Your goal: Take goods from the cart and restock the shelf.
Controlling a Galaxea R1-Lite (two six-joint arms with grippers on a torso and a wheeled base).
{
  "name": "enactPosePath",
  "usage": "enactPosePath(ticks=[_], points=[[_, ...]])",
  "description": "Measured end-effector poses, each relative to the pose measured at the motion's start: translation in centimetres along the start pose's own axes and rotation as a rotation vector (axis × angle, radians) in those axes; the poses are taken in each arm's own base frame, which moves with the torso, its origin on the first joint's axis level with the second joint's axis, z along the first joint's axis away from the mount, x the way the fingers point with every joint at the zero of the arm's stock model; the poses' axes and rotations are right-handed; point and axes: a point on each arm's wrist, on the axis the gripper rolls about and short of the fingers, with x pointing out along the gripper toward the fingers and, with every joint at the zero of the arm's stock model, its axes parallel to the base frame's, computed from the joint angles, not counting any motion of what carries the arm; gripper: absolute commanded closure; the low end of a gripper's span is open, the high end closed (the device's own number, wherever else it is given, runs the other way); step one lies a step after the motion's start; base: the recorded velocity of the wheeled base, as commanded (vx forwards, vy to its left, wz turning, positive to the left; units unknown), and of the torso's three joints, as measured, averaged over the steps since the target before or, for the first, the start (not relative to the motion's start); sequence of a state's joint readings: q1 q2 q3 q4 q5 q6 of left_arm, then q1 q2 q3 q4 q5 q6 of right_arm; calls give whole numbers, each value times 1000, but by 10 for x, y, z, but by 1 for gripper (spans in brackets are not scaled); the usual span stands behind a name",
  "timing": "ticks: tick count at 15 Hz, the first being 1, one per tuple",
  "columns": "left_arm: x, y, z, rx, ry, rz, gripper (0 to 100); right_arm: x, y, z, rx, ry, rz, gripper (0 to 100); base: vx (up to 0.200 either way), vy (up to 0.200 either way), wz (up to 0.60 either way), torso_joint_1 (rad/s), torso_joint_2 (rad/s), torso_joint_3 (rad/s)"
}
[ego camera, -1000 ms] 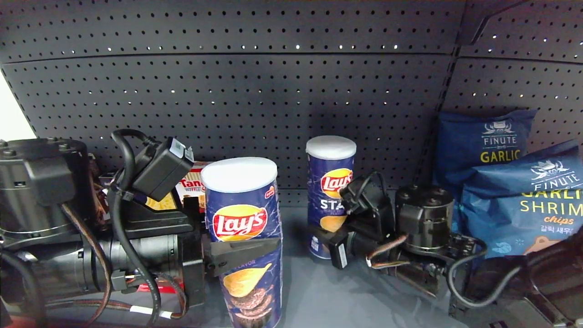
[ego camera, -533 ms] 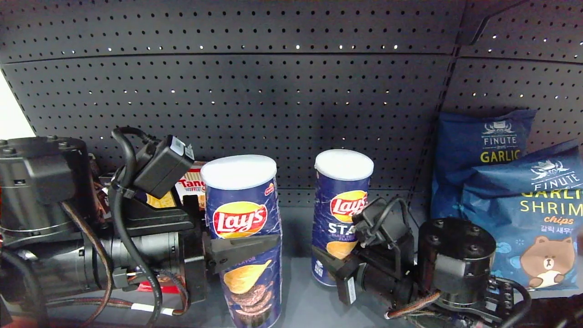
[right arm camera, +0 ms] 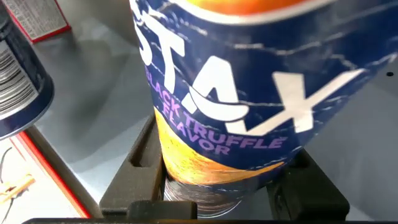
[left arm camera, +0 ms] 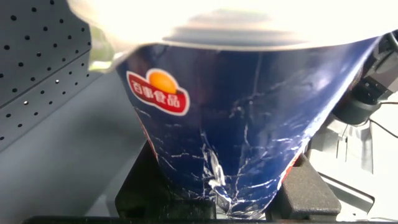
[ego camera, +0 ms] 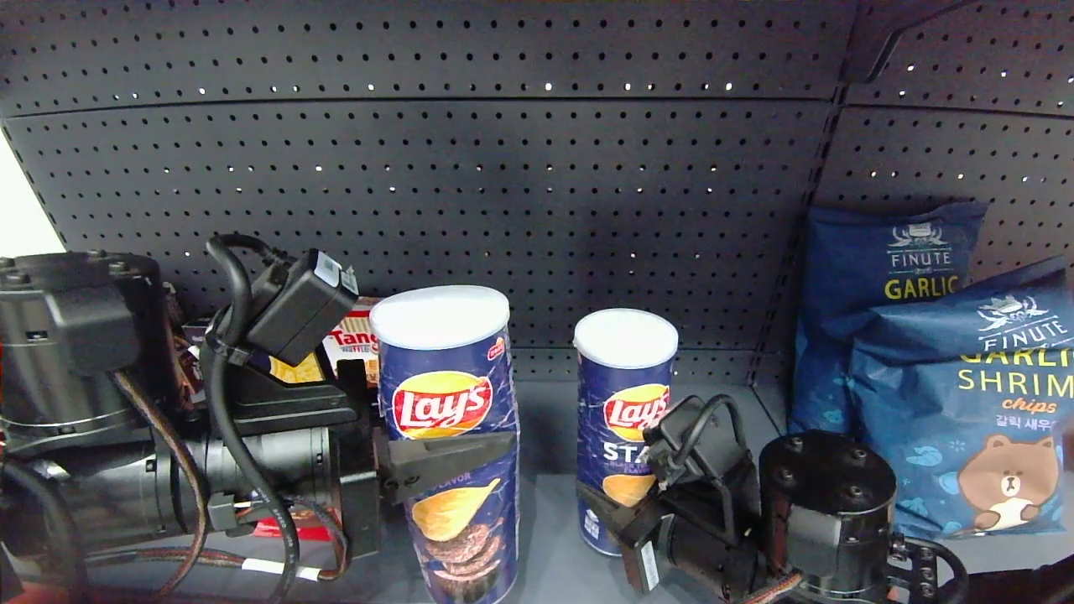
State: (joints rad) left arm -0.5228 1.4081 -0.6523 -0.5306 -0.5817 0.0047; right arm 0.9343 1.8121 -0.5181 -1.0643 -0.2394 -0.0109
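Left dark-blue, white-lidded crisp tube [ego camera: 443,394] stands over the grey metal shelf [ego camera: 545,419], clamped by our left gripper [ego camera: 457,463]; our right gripper [ego camera: 619,518] clamps the matching right tube [ego camera: 625,394]. We judge placing underway; next, seat both, release.

A dark pegboard [ego camera: 470,193] backs the shelf [ego camera: 554,419], split toward the right by an upright post [ego camera: 818,168]. A slanted bracket [ego camera: 902,38] runs off the post near the top. Two blue bags stand on the right. The far bag [ego camera: 889,260] leans on the pegboard, and the near bag [ego camera: 965,394], with a bear drawn on it, overlaps its lower right. At far left a wafer box [ego camera: 352,340] stands close to the pegboard. A red-edged pack [right arm camera: 37,18] lies flat on the shelf.
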Motion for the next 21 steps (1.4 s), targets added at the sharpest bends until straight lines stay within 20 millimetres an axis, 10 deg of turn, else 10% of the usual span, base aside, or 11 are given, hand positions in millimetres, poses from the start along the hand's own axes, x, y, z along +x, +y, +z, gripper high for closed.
enactPosePath(ticks=[12,13,21], points=[[0,0,-2,-4,5,2,100,-5,6,-9,16,27,-2,100,0,0,0,0,0,0],[0,0,-2,-3,5,2,100,-6,6,-11,14,33,-4,0,0,0,0,0,0,0],[0,0,-3,-3,7,0,100,-16,2,-15,11,48,-30,0,0,0,0,0,0,0]])
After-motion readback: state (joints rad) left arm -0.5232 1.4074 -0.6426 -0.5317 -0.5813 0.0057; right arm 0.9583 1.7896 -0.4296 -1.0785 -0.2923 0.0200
